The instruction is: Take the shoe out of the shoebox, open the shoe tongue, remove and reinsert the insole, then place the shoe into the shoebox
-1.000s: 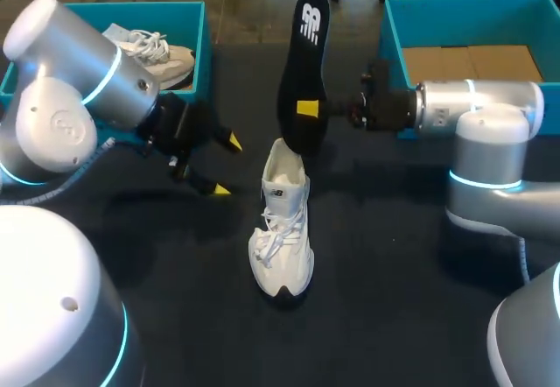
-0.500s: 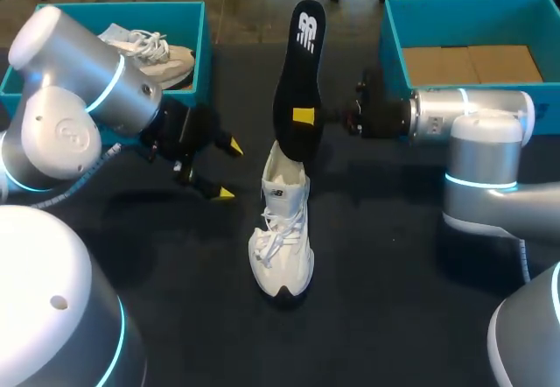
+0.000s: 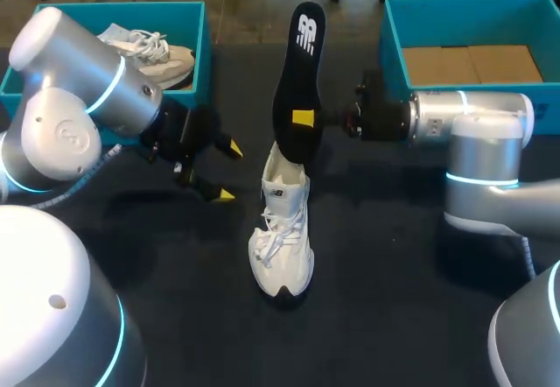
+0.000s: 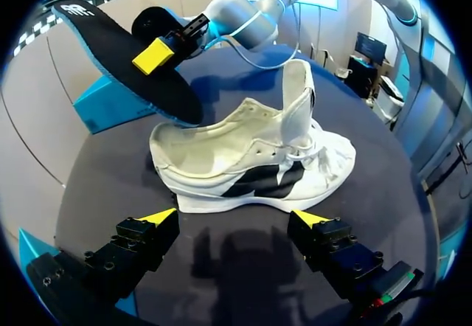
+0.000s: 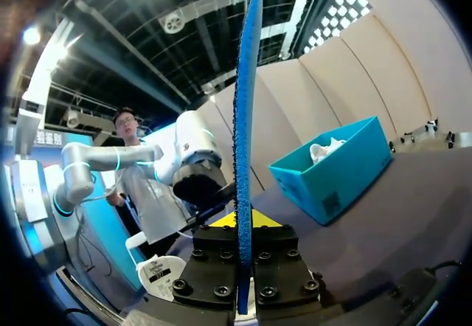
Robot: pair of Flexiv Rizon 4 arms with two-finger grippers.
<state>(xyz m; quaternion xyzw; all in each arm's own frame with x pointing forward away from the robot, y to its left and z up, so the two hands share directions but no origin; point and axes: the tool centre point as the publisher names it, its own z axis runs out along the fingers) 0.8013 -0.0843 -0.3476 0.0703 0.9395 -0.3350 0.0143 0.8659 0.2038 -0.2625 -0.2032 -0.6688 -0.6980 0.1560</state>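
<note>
Shoebox [image 3: 472, 3], teal, at 2 o'clock on table [image 3: 394, 299], brown cardboard [image 3: 472, 63] inside. Second box [image 3: 199, 41] at 10 o'clock holds another shoe [image 3: 153, 50]. White shoe [image 3: 282, 229] at table centre, upright on sole, toe toward 6 o'clock, tongue [image 4: 299, 90] standing up. Black insole [image 3: 293, 72] on end at shoe's 12 o'clock, lower end at heel opening. Right gripper [image 3: 304, 117] clamped on insole mid-length. Left gripper [image 3: 226, 171] at shoe's 10 o'clock, fingers apart, clear of shoe.
</note>
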